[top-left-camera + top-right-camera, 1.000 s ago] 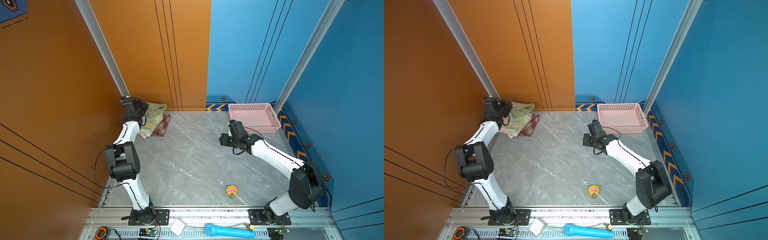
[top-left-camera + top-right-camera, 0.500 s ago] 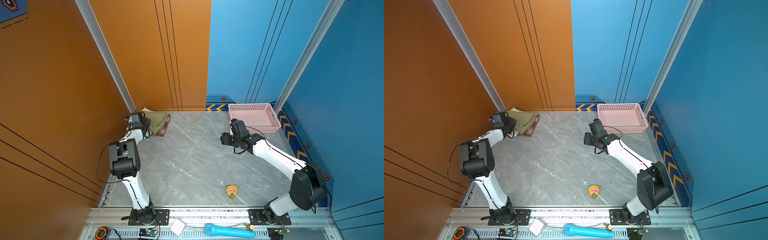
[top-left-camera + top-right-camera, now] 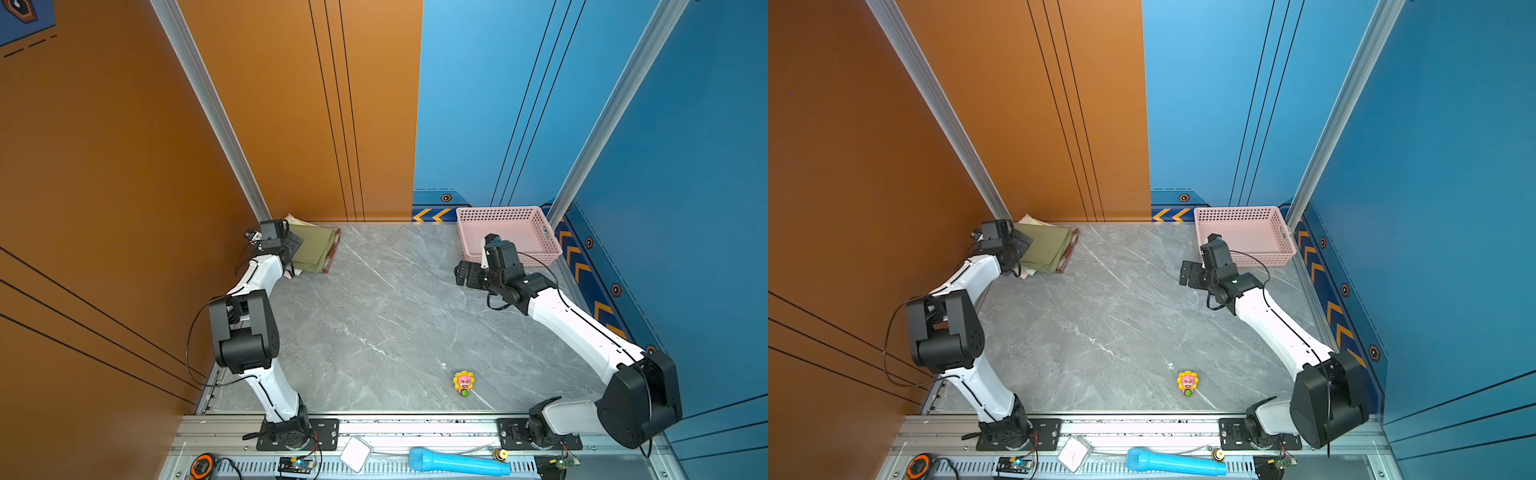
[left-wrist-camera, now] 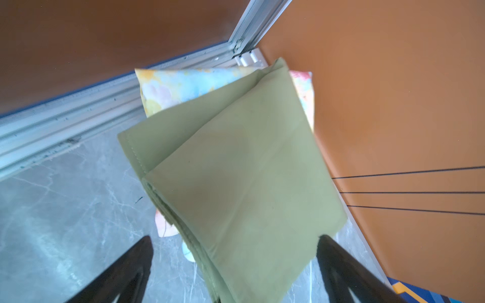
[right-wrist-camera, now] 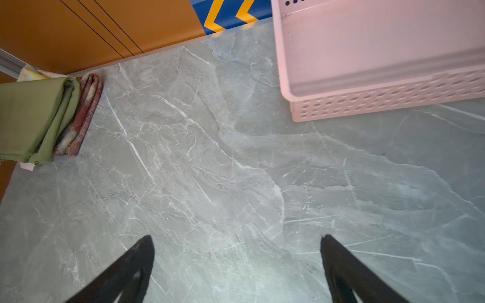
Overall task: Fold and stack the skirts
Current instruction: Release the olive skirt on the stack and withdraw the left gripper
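All three skirts lie folded one on another at the far end of the back wall from the pink basket (image 3: 498, 212), well apart from it across the grey desk (image 3: 374, 316). The olive green skirt (image 4: 244, 183) is on top. The floral skirt (image 4: 178, 86) peeks out beneath it on the side away from the basket, and the plaid skirt (image 5: 84, 118) shows as a rolled red edge on the side facing the basket.

The left gripper (image 4: 235, 236) hovers at the olive skirt's near corner with its jaws spread wide. The cloth lies between them but is not pinched. The right gripper (image 5: 236, 236) hangs just in front of the basket over bare desk, jaws likewise spread and empty.

These are light, limp pieces of cloth. The olive one looks thin and smooth, likely to slide on the layer under it, and its upper fold already sits askew from the lower one, so the hemmed edge fans out. A pinch on a single corner would probably peel off one ply and undo the fold. If the top skirt needs squaring, the safer hold is on the thick folded edge, taking all plies at once, with a low drag in place of a lift. The plaid looks thicker and coarser, so it should grip the desk and stay put. The stacking appears essentially done.
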